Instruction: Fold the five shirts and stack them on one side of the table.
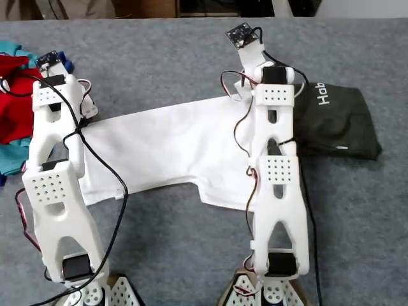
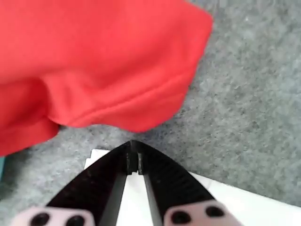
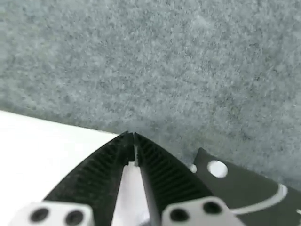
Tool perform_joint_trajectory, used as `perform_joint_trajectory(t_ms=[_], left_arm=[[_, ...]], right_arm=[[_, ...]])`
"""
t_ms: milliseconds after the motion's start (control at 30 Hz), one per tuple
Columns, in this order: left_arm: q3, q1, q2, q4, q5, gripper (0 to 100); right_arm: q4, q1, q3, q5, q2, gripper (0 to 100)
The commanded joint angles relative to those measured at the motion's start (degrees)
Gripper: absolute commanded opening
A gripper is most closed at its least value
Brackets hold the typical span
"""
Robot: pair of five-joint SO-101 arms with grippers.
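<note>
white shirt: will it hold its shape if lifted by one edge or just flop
Probably flop: the white shirt lies thin and flat on the table, its edges wavy, so a lifted edge would likely leave the rest hanging. It looks light. The table's felt-like cover may grip it, so a push would probably bunch it rather than slide it.

print: white lettering, partly visible | on: dark green shirt (image 1: 344, 124) | other readable text: none

Right tool (image 3: 133, 149): ribbed matt black plastic. Beneath it, white shirt (image 3: 42, 150) of smooth cloth; worktop (image 3: 164, 61) of rough felt.
</note>
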Motion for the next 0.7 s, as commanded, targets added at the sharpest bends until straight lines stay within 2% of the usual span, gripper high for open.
perform_joint_trajectory(t_ms=[0, 167, 367, 500, 667], left_arm=[[-2.2, -0.4, 0.0, -1.6, 0.0, 2], [1.8, -0.7, -4.2, -3.2, 0.1, 2], [22.6, -0.3, -20.1, -13.0, 0.1, 2], [44.3, -0.2, -35.9, -27.9, 0.1, 2], [64.8, -0.2, -46.6, -48.5, 0.1, 2]], right_arm=[[3.1, 1.5, -2.2, -0.4, -11.1, 0.2], [7.3, 1.2, -2.2, 0.3, -21.6, 0.2], [19.4, -3.2, -1.5, 10.5, -32.1, 0.2], [19.3, -3.2, 6.5, 13.4, -38.4, 0.2], [19.1, -3.8, 35.4, 17.1, -52.8, 0.2]])
